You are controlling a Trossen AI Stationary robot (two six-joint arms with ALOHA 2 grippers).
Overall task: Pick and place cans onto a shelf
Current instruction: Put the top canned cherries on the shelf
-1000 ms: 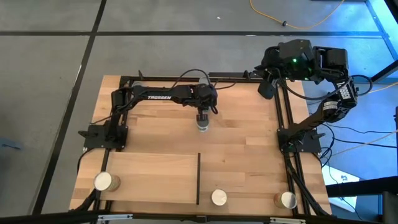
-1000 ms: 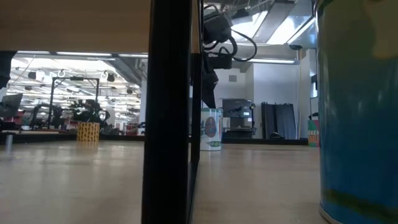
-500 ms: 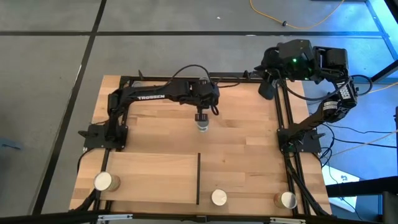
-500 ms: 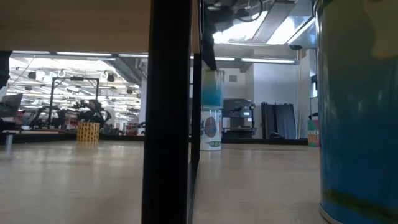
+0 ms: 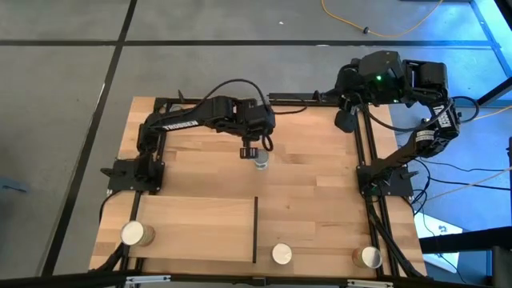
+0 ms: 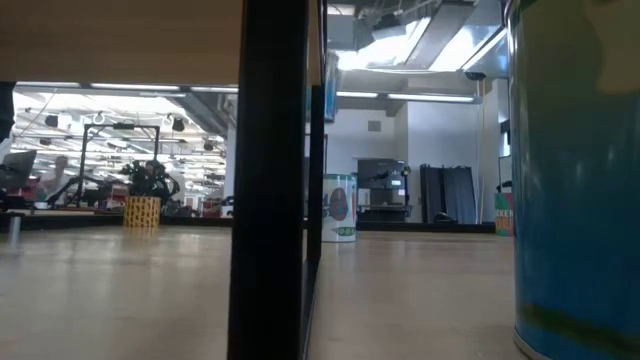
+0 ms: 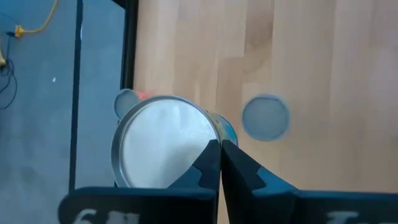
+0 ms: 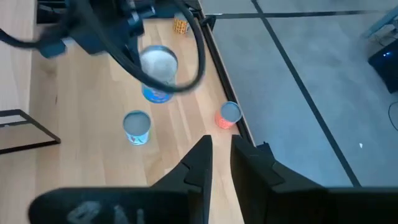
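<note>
Left gripper (image 7: 221, 146): fingers pressed nearly together, pinching the rim of a blue can (image 8: 157, 70), a smooth cylinder with a whitish round top. It hangs upright, long axis vertical, clear of the plank-patterned bench (image 5: 312, 184). Below the fingers a grey-topped can (image 8: 137, 127) stands; an orange can (image 8: 229, 115) sits beyond it at the bench edge. Right gripper (image 8: 219, 146) waits by the far frame, fingers slightly apart and empty.

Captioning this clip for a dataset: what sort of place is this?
Probably a robotics lab or workshop hall: a plank-patterned wooden worktable on a grey floor, two dark robot arms on a black frame, and, beyond the table, racks of equipment under ceiling strip lights.
</note>
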